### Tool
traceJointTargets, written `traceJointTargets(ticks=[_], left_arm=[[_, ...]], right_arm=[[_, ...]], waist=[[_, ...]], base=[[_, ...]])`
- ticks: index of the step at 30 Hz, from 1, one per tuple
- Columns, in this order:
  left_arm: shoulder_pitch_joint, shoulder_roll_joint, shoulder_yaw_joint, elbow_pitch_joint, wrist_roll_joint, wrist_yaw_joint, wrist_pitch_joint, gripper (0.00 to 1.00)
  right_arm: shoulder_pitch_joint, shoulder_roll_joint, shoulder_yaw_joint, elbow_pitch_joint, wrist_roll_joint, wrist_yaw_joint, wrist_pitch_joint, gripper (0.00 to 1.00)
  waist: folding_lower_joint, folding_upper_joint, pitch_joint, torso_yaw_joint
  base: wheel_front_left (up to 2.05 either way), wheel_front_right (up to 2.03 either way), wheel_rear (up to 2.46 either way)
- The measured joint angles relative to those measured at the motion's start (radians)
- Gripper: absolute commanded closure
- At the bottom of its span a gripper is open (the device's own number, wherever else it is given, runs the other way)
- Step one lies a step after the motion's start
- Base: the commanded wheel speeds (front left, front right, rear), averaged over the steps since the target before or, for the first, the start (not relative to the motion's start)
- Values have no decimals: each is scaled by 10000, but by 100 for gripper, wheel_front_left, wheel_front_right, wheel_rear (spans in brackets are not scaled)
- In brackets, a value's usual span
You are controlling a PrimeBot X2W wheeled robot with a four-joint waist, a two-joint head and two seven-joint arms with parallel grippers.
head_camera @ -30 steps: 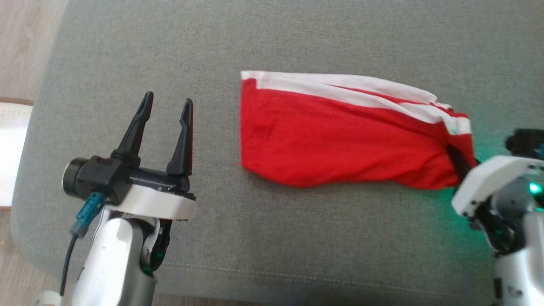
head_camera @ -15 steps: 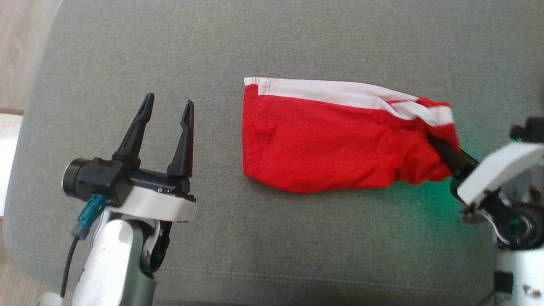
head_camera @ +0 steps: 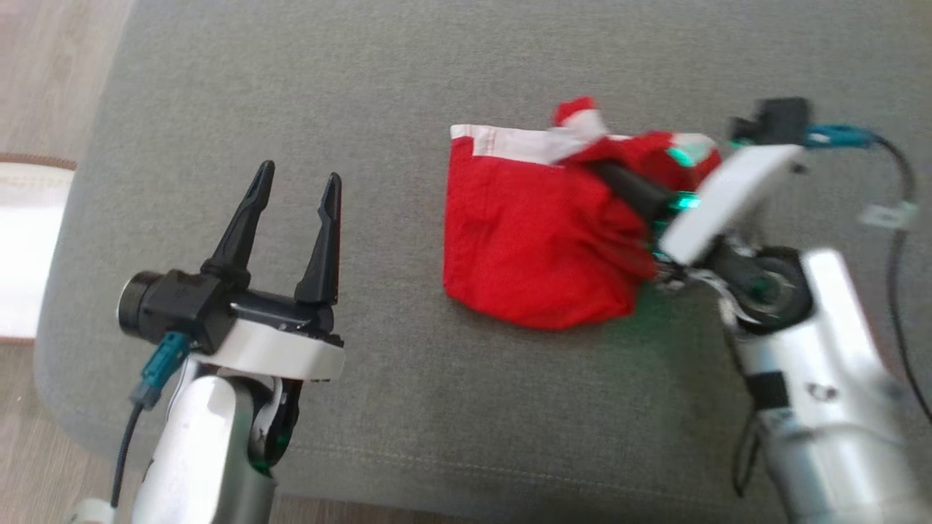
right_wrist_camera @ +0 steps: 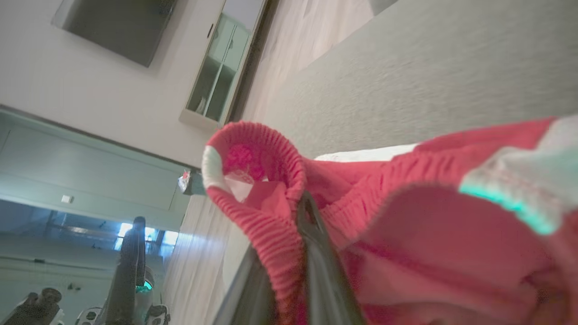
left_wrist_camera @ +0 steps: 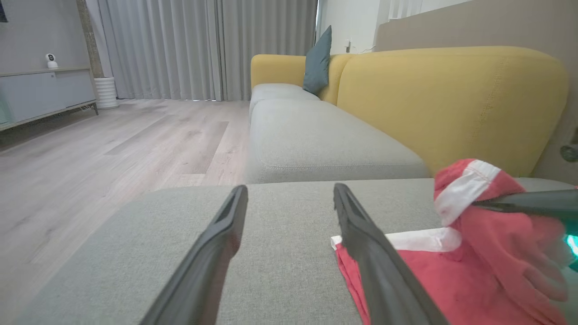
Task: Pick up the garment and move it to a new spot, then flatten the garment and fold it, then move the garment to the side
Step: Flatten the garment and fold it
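A red garment (head_camera: 524, 240) with a white band lies bunched on the grey cushion (head_camera: 437, 407), its right end lifted and doubled back over its left part. My right gripper (head_camera: 595, 167) is shut on the elastic edge of that end and reaches in from the right. The right wrist view shows the ribbed red hem (right_wrist_camera: 271, 225) pinched between the dark fingers (right_wrist_camera: 316, 253). My left gripper (head_camera: 298, 173) stands open at the lower left, well apart from the cloth. From the left wrist, the garment (left_wrist_camera: 474, 271) sits right of the open fingers (left_wrist_camera: 361, 234).
The cushion's front edge runs along the bottom of the head view, with wooden floor (head_camera: 44, 73) and a white object (head_camera: 22, 255) to the left. A yellow sofa back (left_wrist_camera: 451, 104) and a teal pillow (left_wrist_camera: 318, 65) stand beyond the cushion.
My right gripper has swung left and upward with the garment's right end, folding the long flat cloth onto itself. The left gripper has stayed put. The head view has shifted a little.
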Motion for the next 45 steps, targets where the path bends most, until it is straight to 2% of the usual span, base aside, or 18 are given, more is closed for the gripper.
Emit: traceJointTargets(ticks=[5, 13, 14, 15, 16, 20, 24, 29, 33, 37, 39, 40, 45], left_arm=[[-3, -63, -13, 50, -100, -75, 0, 0], [-11, -111, -23, 127, -102, -84, 0, 0], [-11, -113, -23, 130, -100, -84, 0, 0], [-12, -115, -23, 132, -100, -84, 0, 0], [-12, -127, -19, 140, -100, -84, 0, 0], [-12, -132, 8, 142, -100, -77, 0, 0], [-11, -138, 50, 142, -98, -75, 0, 0], [-8, -142, 150, 142, -94, -73, 0, 0], [10, -136, 286, 142, -84, -71, 0, 0], [43, -121, 332, 138, -82, -69, 0, 0], [73, -102, 372, 136, -84, -67, 0, 0], [73, -102, 372, 136, -84, -67, 0, 0], [364, -50, 539, 132, -84, -15, 0, 0]], right_arm=[[-869, -2, 1787, 1361, -117, 0, -1388, 100], [-1662, -73, 3852, 3639, -297, 0, -3450, 100], [-1772, -73, 4075, 3854, -433, 0, -3720, 78], [-1875, -82, 4234, 3986, -462, 0, -3969, 9], [-1955, -88, 4381, 4040, -447, 0, -4259, 0], [-2320, -100, 5143, 4075, -1158, 0, -5538, 0], [-2453, -104, 5402, 3804, -2355, 0, -6869, 0], [-2400, -102, 5300, 3114, -3411, 0, -7509, 0], [-1991, -219, 4368, 2203, -4744, 0, -8217, 0], [-1028, -560, 2886, 997, -5977, 0, -8525, 0], [-326, -673, 1987, 313, -6464, 0, -8518, 0], [-326, -673, 1987, 313, -6464, 0, -8518, 0], [1639, -692, 125, -1530, -7538, 0, -8172, 0]], waist=[[0, 0, 66, 233], [0, 0, 110, 413], [0, 0, 118, 408], [0, 0, 128, 405], [0, 0, 136, 398], [0, 0, 163, 292], [0, 0, 148, 109], [0, 0, 78, -129], [0, 0, -11, -309], [0, 0, -95, -498], [0, 0, -140, -603], [0, 0, -140, -603], [0, 0, -268, -893]], base=[[0, 0, 0], [0, 0, 0], [0, 0, 0], [0, 0, 0], [0, 0, 0], [0, 0, 0], [0, 0, 0], [0, 0, 0], [0, 0, 0], [0, 0, 0], [0, 0, 0], [0, 0, 0], [0, 0, 0]])
